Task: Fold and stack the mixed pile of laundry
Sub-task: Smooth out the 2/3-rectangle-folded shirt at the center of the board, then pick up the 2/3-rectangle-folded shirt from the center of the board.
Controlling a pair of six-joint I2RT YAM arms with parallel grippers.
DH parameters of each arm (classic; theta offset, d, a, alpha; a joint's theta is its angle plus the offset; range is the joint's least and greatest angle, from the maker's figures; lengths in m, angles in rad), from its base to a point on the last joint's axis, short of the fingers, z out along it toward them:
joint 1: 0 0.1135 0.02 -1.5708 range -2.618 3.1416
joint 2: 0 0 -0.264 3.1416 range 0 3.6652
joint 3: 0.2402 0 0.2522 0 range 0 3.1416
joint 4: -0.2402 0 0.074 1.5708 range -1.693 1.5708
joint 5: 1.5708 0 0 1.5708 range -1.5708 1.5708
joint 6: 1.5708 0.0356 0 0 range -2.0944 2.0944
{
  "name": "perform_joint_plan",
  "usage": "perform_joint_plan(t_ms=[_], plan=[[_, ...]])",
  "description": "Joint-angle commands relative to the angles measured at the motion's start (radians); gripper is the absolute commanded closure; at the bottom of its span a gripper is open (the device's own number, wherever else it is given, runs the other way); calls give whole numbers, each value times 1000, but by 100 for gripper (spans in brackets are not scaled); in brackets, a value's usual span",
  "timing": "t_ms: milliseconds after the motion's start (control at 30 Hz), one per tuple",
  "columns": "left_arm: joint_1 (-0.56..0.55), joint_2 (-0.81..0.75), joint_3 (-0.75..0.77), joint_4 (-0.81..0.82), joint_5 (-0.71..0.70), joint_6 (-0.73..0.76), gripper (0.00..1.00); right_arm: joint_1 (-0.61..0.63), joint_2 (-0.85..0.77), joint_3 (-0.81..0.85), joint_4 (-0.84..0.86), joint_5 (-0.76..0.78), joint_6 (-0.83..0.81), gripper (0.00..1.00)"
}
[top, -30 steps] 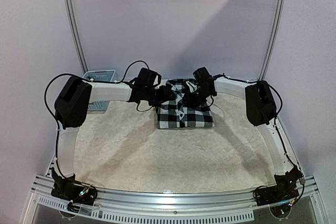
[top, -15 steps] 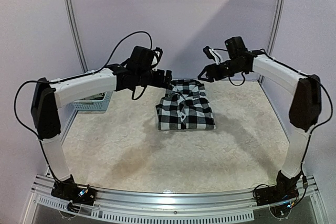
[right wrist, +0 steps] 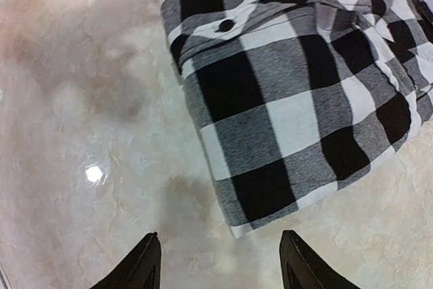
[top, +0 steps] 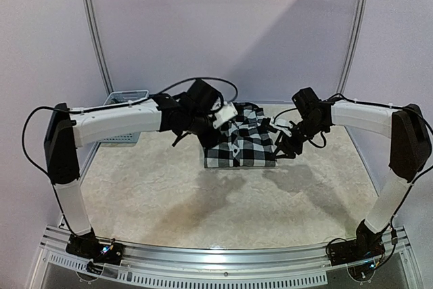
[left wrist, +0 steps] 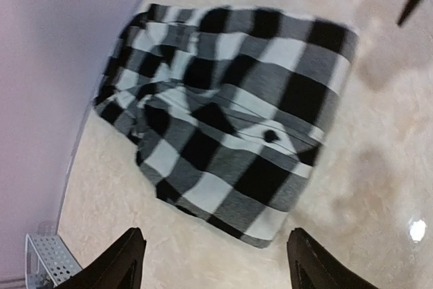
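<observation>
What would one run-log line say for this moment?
shirt: folded, on table | left pincer: open, empty, near shirt | right pincer: open, empty, near shirt | basket: back left

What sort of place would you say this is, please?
Probably a robotics lab cell, not a home: a left arm and a right arm bolted to a metal rail at the table edge, plain walls around, a checked shirt and basket as props.

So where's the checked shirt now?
Top view: the checked shirt lies folded at the far middle of the table, between the left claw and right claw.
</observation>
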Motion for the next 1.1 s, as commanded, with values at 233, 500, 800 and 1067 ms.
perform_joint_plan(t_ms=[233,500,800,1067], plan=[[-28,85,-118,-23,97,339,30,55,-62,-138,147,133,-298,39],[-25,126,-185,155,114,450,30,117,-21,-189,260,199,-384,39],[6,187,-169,135,143,470,41,155,43,-201,322,250,-442,47],[15,234,-183,179,82,495,43,155,114,-208,387,323,-449,50]])
